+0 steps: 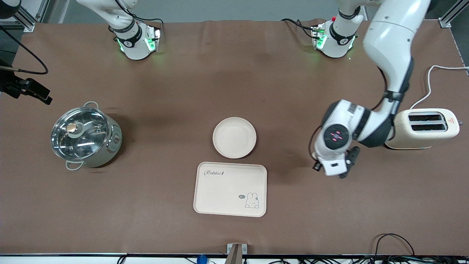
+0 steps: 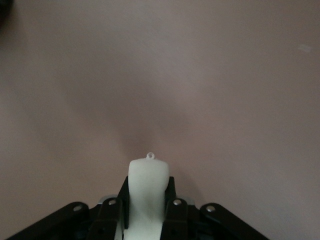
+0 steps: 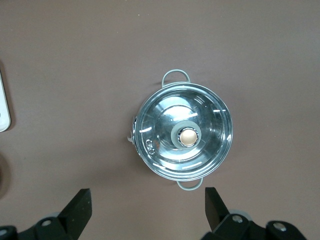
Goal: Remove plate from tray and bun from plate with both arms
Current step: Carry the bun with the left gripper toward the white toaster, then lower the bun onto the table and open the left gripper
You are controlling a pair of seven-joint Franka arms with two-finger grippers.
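Observation:
The plate is a round cream-white dish lying on the brown table mid-way between the arms' ends, just farther from the front camera than the rabbit tray. My left gripper hangs over bare table beside the toaster. In the left wrist view the left gripper is shut on the bun, a small pale cream piece sticking out between the fingers. My right gripper is open and empty, high over the table beside the pot. I can make it out at the left edge of the front view.
A lidded steel pot stands toward the right arm's end. A cream rectangular tray with a rabbit drawing lies nearer the camera than the plate. A cream toaster with a white cord stands at the left arm's end.

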